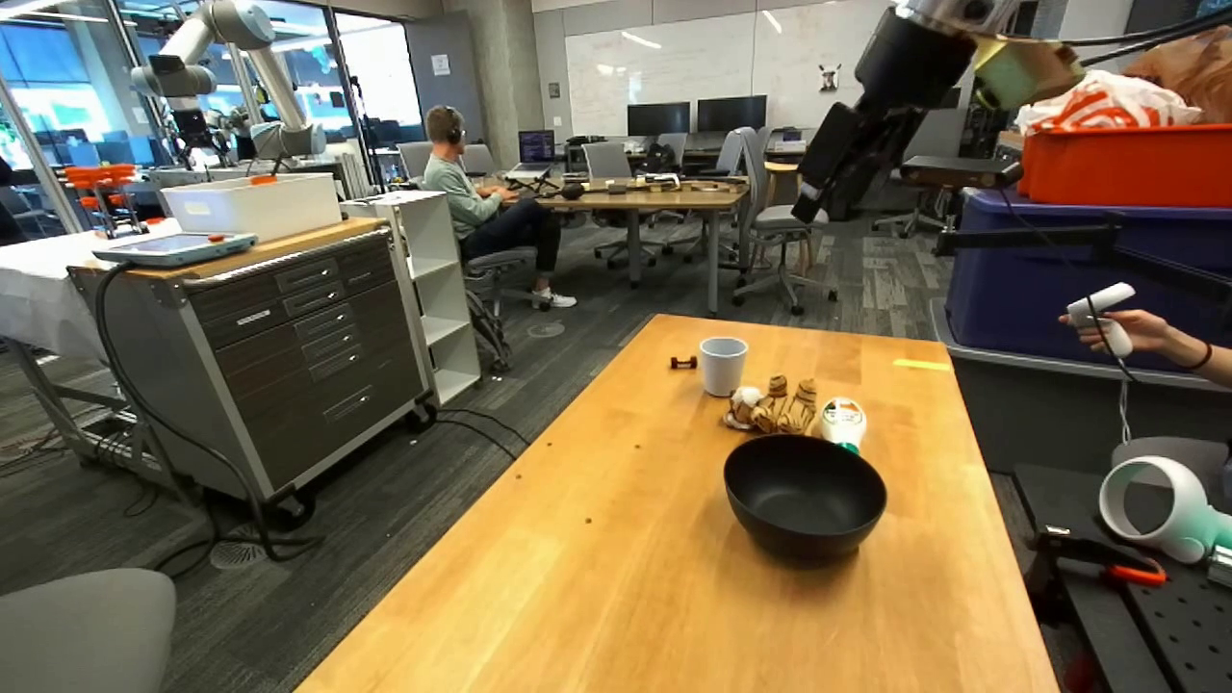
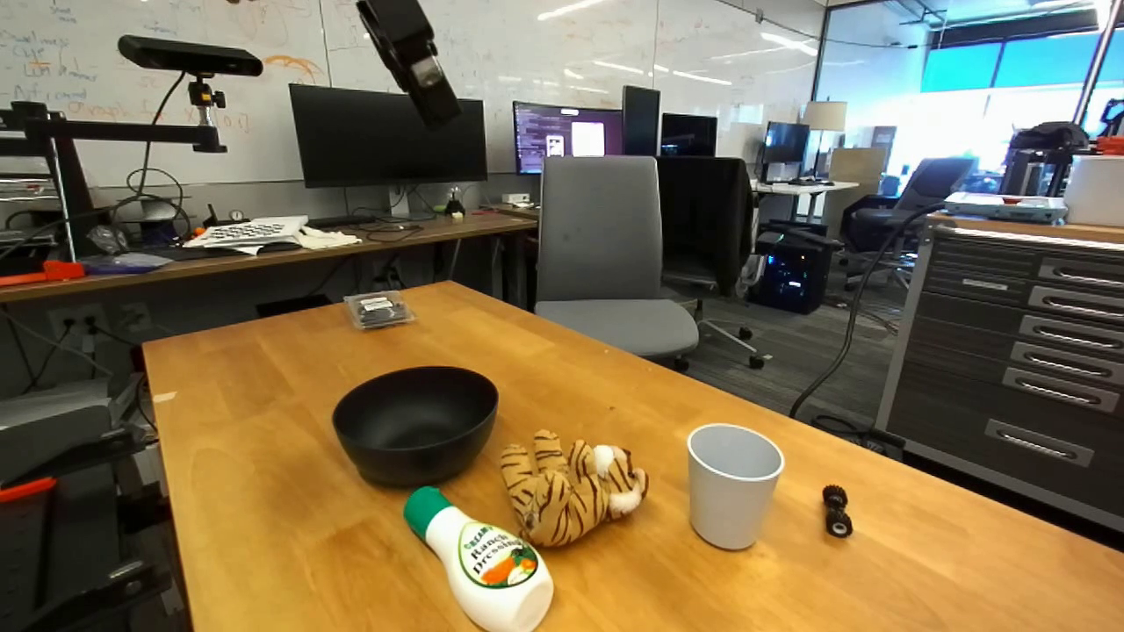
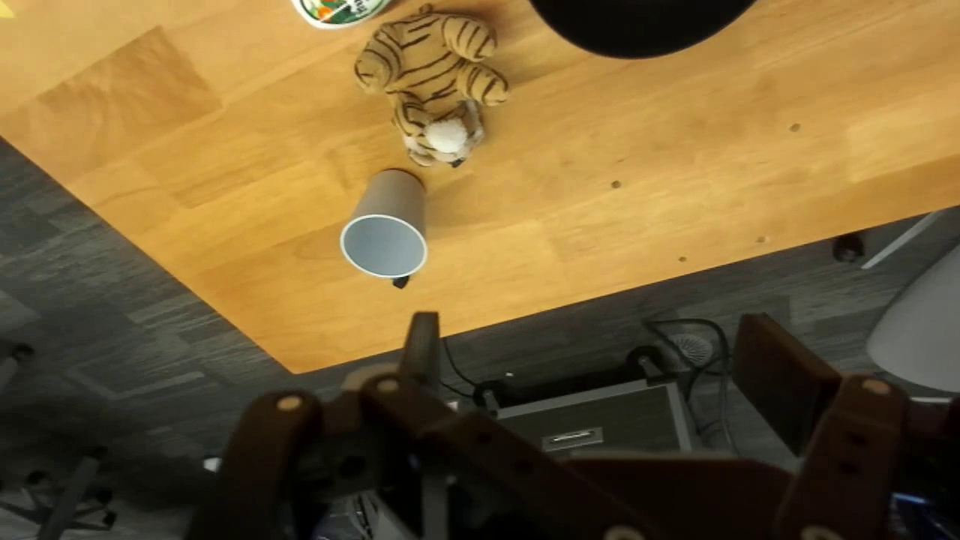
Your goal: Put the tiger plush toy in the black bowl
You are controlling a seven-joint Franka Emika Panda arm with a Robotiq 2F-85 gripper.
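Both exterior views obliquely overlook the table; the steeper wrist view shares the bowl, at one o'clock.

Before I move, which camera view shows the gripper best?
The wrist view: there the gripper is large, its two fingers apart. Both exterior views show it smaller, high in the picture, the gap unclear.

I'm in a robotics lab, part office. In an exterior view a white robot arm stands far left, beyond a wheeled drawer cabinet, and a person in headphones sits at a far desk with a laptop. In an exterior view a checkerboard sheet lies far left, near a monitor, below a scribbled whiteboard.
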